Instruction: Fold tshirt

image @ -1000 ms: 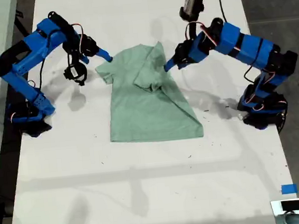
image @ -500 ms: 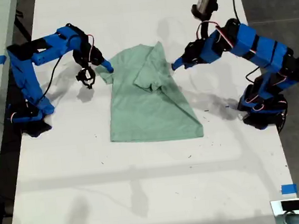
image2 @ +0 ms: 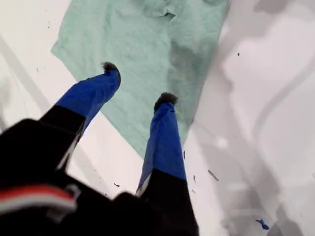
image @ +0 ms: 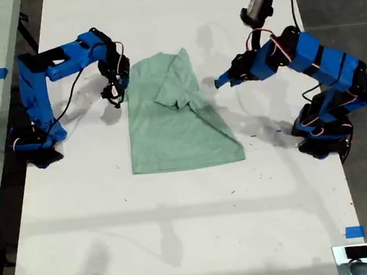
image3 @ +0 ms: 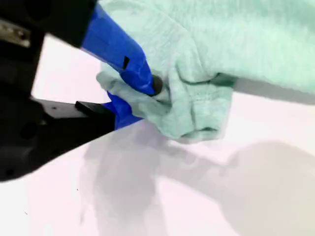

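So, second sleeve fold was in hand

The tshirt (image: pixel 179 121) was laid flat mid-table (image: pixel 180 242), with the sleeve on the exterior view's right already folded in over the body. The other sleeve, at the exterior view's left, was bunched and pinched tight between the fingers of my second gripper (image3: pixel 142 93), as the second wrist view showed. My first gripper (image2: pixel 138 86) was held off the cloth at the exterior view's right, its fingers spread and nothing between them.

Judged from that, the next move called for the pinched sleeve to be carried across toward the shirt's middle, then let go flat.

Plenty of bare table was seen below the hem in the exterior view, and the shirt sat well clear of every table edge. Room between the two arms looked tighter near the collar.
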Controlling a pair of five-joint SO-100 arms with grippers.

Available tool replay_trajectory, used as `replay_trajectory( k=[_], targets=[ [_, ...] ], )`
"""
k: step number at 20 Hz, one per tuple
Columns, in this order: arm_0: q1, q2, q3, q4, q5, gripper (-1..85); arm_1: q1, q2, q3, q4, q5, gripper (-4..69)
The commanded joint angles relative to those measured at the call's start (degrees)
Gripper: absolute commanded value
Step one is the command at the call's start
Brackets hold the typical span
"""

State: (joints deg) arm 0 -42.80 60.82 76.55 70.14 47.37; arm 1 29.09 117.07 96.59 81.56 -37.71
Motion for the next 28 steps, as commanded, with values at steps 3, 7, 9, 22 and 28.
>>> replay_trajectory(
  k=[3, 7, 9, 22, 28],
  targets=[
    [2.5, 8.3, -9.9, 7.7, 0.2, 0.0, 0.7, 3.1, 0.8, -1.8, 0.5, 15.8],
    [9.5, 14.2, -22.5, 11.0, 0.2, 0.0, 1.4, 4.4, 3.1, -1.8, 0.6, 15.8],
    [13.8, 12.3, -29.6, 10.0, 0.2, 0.0, 1.8, 5.5, 4.3, -1.8, 0.8, 15.8],
    [21.3, -14.2, -36.8, -13.5, -0.4, 23.0, 1.5, 12.0, 12.1, -1.7, 3.2, 15.9],
    [15.6, 5.8, -30.1, 7.2, 0.9, 23.3, 0.8, 18.1, 18.0, -1.1, 2.5, 17.5]
  ],
)
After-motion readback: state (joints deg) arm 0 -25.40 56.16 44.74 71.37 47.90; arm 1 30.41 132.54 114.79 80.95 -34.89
